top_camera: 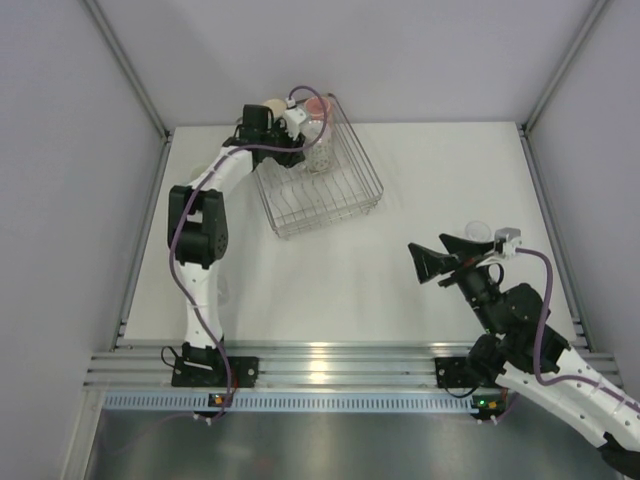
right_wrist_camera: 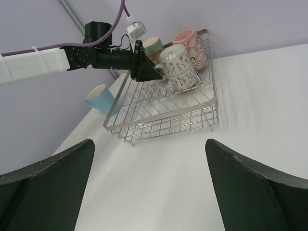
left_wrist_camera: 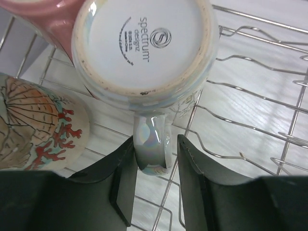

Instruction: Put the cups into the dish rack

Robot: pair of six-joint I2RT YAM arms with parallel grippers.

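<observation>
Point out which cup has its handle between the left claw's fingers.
The upturned pearly mug stamped "spectrum designz"; the pink cup and coral-patterned cup beside it sit clear of the left claw.

- Left arm (top_camera: 200, 215): white shells, black joint housings, purple cable (top_camera: 178, 262) trailing alongside.
- Right arm (top_camera: 570, 385): same white-and-black build, purple cable.
- Left gripper fingers (left_wrist_camera: 197, 183): matte black, wedge-shaped.

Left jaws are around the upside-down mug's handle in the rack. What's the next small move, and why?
Probably open the left gripper wider and back off. The mug sits upside down in the dish rack beside a pink cup, and its handle shows a gap to one jaw.
</observation>
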